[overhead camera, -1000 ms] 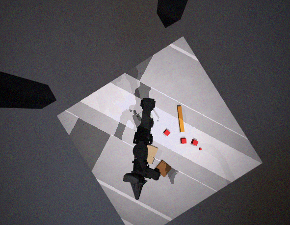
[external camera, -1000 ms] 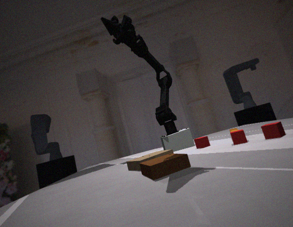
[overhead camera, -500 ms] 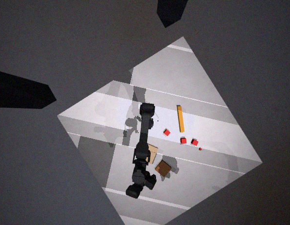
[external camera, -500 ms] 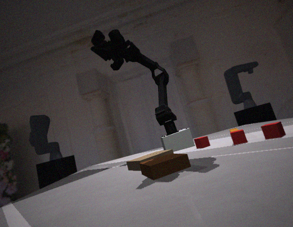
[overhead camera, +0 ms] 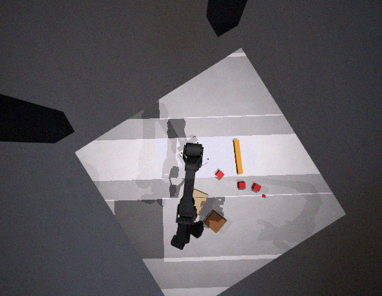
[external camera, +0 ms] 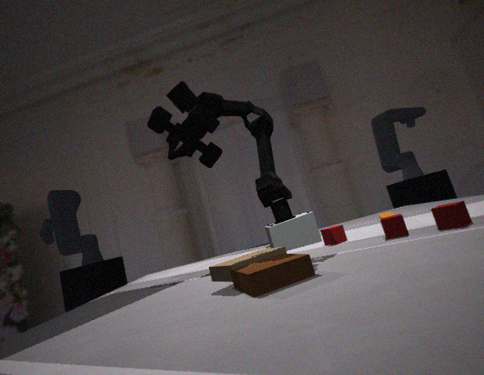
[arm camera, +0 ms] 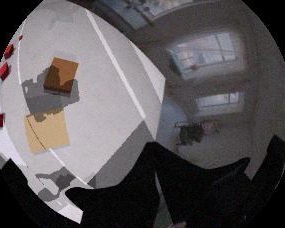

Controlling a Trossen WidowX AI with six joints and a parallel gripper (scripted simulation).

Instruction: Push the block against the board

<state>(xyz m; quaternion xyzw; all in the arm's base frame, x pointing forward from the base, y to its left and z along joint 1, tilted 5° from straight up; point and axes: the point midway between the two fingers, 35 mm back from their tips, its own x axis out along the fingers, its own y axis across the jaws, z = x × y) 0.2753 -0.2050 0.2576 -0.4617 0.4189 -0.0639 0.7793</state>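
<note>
The brown square block (overhead camera: 216,224) (external camera: 282,273) (arm camera: 62,74) lies flat on the table. The tan board (overhead camera: 200,198) (external camera: 246,259) (arm camera: 49,132) lies flat beside it, on the side toward the arm's base. A shadowed gap shows between block and board in the wrist view, so they do not touch there. The block stands turned at a slight angle to the board. In the top view the arm covers part of the board. My gripper (external camera: 171,156) (arm camera: 150,146) is shut and empty, high above the table and away from both parts. Its fingertips are hidden in the top view.
Red cubes (overhead camera: 220,174) (overhead camera: 241,185) (overhead camera: 256,187) and a tiny red cube (overhead camera: 264,196) lie beyond the block and board. An orange bar (overhead camera: 238,156) lies behind them. The arm's pale base box (external camera: 295,232) stands behind the board. Dark pedestals (external camera: 94,282) (external camera: 422,189) stand off the table.
</note>
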